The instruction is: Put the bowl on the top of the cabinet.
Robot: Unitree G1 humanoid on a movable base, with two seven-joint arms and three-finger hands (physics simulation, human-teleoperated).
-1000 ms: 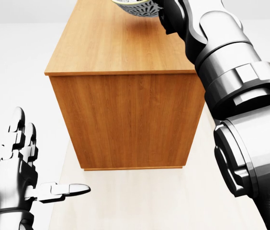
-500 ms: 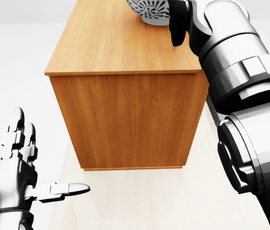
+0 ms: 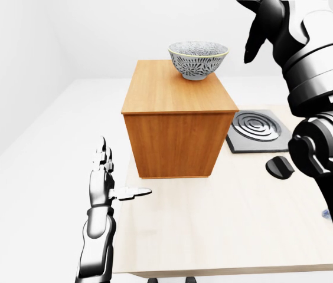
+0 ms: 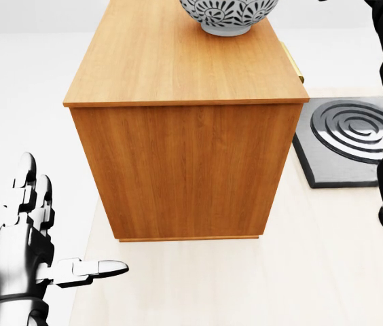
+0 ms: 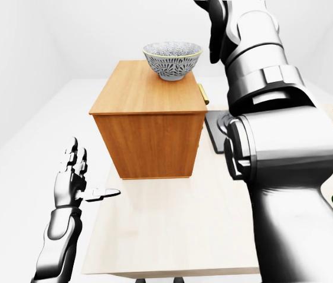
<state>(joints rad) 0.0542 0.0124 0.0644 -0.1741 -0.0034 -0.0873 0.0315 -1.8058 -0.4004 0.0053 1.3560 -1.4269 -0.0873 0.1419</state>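
The patterned grey-white bowl (image 3: 198, 59) stands upright on the top of the wooden cabinet (image 3: 178, 118), near its far right end; it also shows at the top of the head view (image 4: 227, 15). My right hand (image 3: 254, 35) is open and raised to the right of the bowl, apart from it. My left hand (image 3: 110, 177) is open and empty, low at the left of the cabinet, over the table's left edge.
The cabinet stands on a light wooden table (image 3: 225, 224). A dark burner plate (image 3: 258, 130) with rings lies right of the cabinet, and a black knob (image 3: 280, 167) lies below it. A brass handle (image 5: 203, 94) sticks out of the cabinet's right side.
My right hand has let go of the bowl and drawn up and to the right, out of the head view. The bowl now rests on the cabinet. The left hand has not moved.
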